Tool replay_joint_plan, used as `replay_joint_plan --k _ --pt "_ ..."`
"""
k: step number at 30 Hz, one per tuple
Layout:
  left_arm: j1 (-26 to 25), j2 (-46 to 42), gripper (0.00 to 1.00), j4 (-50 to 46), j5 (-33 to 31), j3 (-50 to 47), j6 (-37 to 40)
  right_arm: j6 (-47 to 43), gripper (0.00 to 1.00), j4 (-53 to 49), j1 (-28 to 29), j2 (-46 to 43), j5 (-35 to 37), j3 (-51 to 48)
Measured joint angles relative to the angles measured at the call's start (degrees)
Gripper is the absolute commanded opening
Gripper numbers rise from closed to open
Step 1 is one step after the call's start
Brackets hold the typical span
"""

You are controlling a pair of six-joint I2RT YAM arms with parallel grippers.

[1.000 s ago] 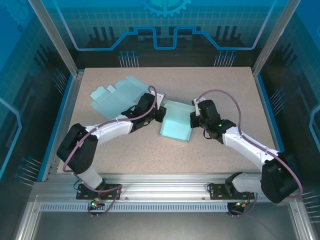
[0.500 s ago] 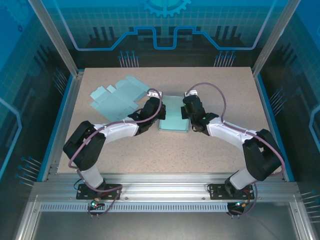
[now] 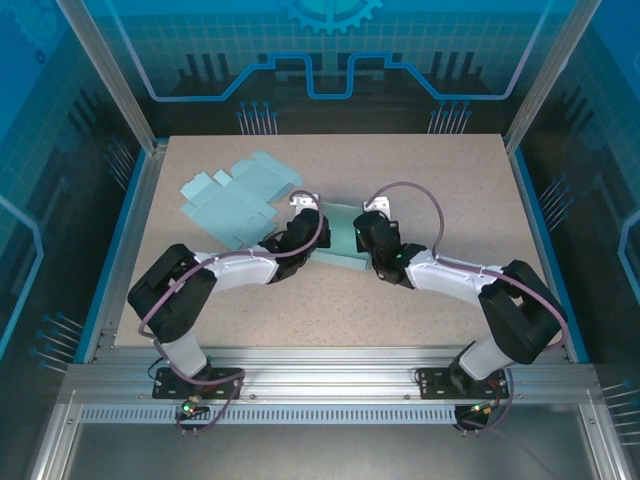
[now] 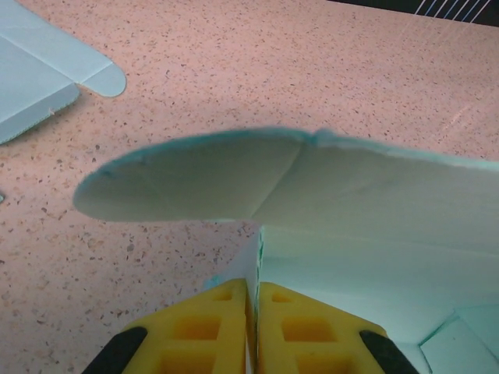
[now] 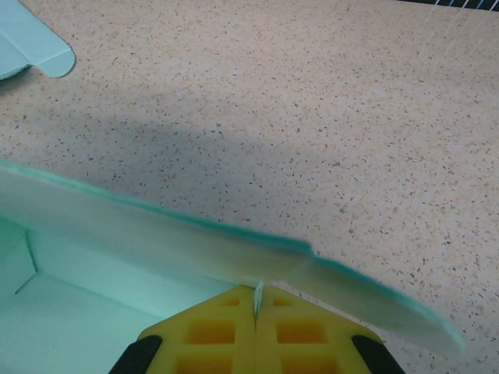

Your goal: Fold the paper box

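**tinkerbot:** what's on the table [image 3: 450,180] here?

**yam_fan:** biggest thing is a flat unfolded box blank [image 3: 232,195], lying just to the left of the left claw [image 4: 255,294]. The paper box [image 3: 341,238] itself is partly folded and sits right between the two claws.

**tinkerbot:** and the claws, holding anything?

**yam_fan:** yep. The left claw's yellow fingers [image 4: 214,327] are clenched on a thin side wall of the box, with a rounded flap [image 4: 187,183] spreading out just beyond the tips. The right claw [image 5: 256,302] is pinched tight on the edge of the opposite wall, with the box's inside off to its left.
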Motion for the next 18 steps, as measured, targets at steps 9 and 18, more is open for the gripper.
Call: replay_joint_plan --k 9,18 --pt "-1.9 -2.1 0.10 4.8 -2.2 -5.0 -0.8 2.3 0.05 2.0 1.5 -0.9 2.0 -1.9" --pt "-3.4 -1.3 0.08 15.4 -5.3 -10.5 -0.1 3.7 0.05 1.5 1.6 -0.3 2.6 0.3"
